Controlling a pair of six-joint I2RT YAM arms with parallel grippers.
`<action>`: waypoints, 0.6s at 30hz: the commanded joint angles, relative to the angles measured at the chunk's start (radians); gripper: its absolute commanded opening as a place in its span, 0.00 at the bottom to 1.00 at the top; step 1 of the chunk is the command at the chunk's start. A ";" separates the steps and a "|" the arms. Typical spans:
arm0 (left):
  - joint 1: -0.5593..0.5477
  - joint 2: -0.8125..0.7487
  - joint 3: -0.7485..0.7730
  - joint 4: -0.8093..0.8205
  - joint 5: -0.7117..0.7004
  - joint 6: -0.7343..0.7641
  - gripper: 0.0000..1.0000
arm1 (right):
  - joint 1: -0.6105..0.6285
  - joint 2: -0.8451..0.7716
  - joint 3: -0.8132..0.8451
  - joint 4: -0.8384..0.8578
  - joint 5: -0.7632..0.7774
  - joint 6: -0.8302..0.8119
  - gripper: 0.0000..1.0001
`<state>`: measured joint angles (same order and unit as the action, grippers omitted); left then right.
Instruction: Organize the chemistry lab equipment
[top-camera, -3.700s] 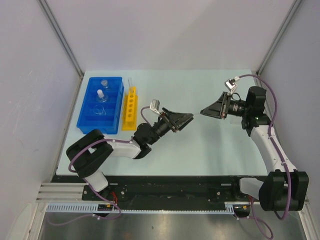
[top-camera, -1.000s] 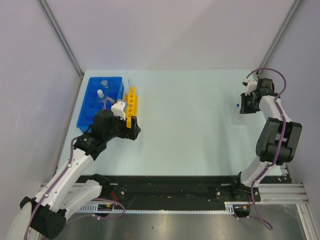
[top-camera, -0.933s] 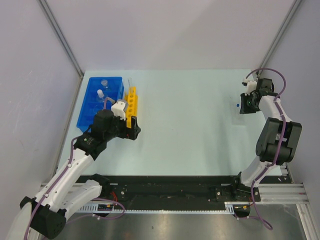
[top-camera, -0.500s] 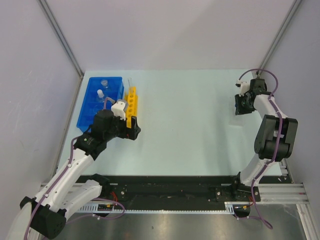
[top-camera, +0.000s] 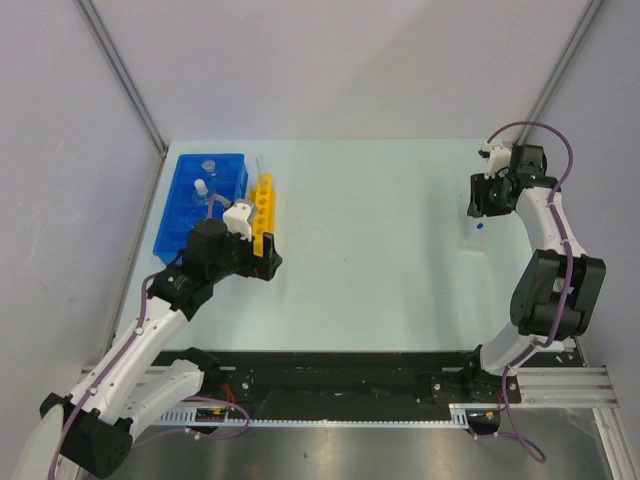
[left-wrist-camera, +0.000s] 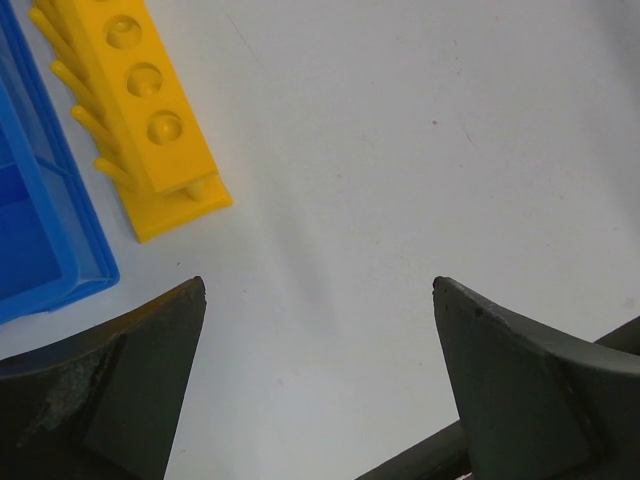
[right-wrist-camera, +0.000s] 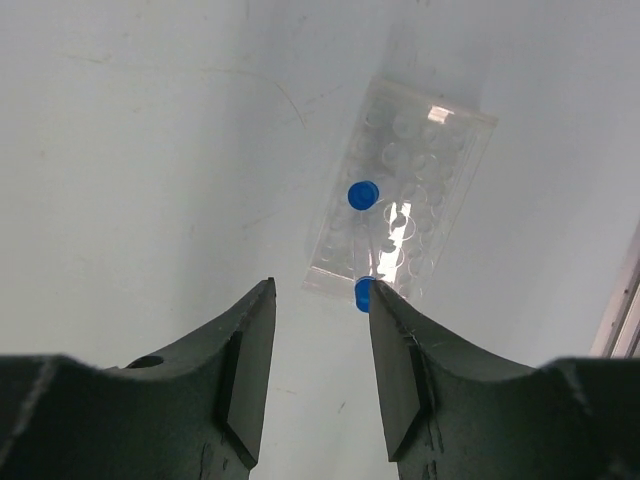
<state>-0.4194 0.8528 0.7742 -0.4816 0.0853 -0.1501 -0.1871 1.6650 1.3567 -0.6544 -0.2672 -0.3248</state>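
Observation:
In the right wrist view a clear flat slide (right-wrist-camera: 400, 205) with round wells lies on the table. One tiny blue-tipped dropper (right-wrist-camera: 363, 194) sits on it, and another (right-wrist-camera: 364, 293) is at its near edge, right by my right fingertip. My right gripper (right-wrist-camera: 322, 288) is open with nothing between its fingers, hovering at the far right (top-camera: 479, 203). The blue tray (top-camera: 190, 235) at the far left holds small clear flasks (top-camera: 201, 187). Beside it is the yellow rack (top-camera: 261, 208) with a thin tube (top-camera: 260, 165). My left gripper (left-wrist-camera: 318, 290) is wide open, empty, near the rack's front end (left-wrist-camera: 150, 110).
The tray's corner (left-wrist-camera: 45, 240) shows at the left of the left wrist view. A metal rail (right-wrist-camera: 620, 310) runs along the table's right edge close to the slide. Grey walls enclose the table on three sides.
My right gripper's jaws have parted and the arm has drawn back toward the far right corner. A blue dropper tip now shows on the table below it. The left arm has moved back toward the yellow rack.

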 joint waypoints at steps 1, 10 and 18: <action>-0.001 -0.009 -0.001 0.029 0.034 0.046 1.00 | 0.002 -0.070 0.047 -0.019 -0.050 0.033 0.47; -0.001 -0.017 -0.003 0.032 0.037 0.046 1.00 | -0.028 -0.018 0.045 -0.039 0.031 0.082 0.47; -0.001 -0.014 -0.001 0.032 0.041 0.049 1.00 | -0.026 0.048 0.019 -0.048 0.074 0.090 0.48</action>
<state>-0.4194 0.8524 0.7738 -0.4808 0.1081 -0.1486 -0.2146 1.6928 1.3739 -0.6922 -0.2306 -0.2543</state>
